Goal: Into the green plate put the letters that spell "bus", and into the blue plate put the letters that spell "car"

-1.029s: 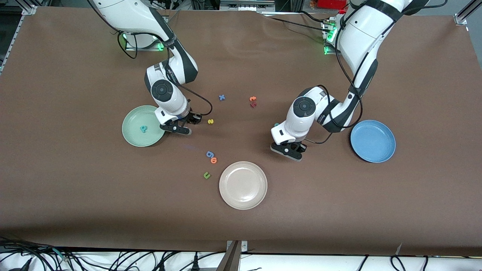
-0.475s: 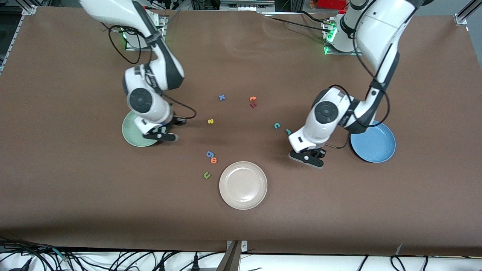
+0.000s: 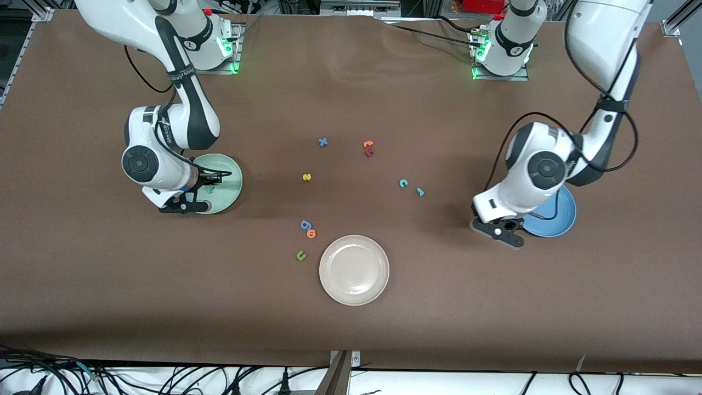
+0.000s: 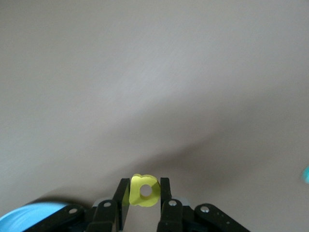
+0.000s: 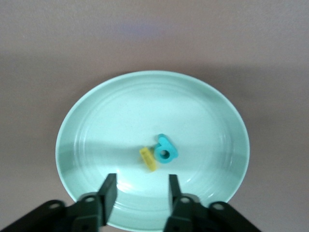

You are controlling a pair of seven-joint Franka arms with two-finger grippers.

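Observation:
My left gripper is shut on the yellow "a" and hangs over the table at the rim of the blue plate. That blue plate shows at the edge of the left wrist view. My right gripper stands open over the rim of the green plate, with nothing between its fingers. In that plate lie the teal "b" and a yellow "u", touching. The yellow "s", teal "c" and teal "r" lie on the table.
A beige plate sits nearest the front camera. Beside it lie a blue "g", an orange "o" and a dark green "u". A blue "x", an orange "t" and a dark red letter lie mid-table.
The right arm swung over the green plate and its gripper opened; the yellow "u" now lies beside the "b". The left arm carried the yellow "a" to the blue plate's rim.

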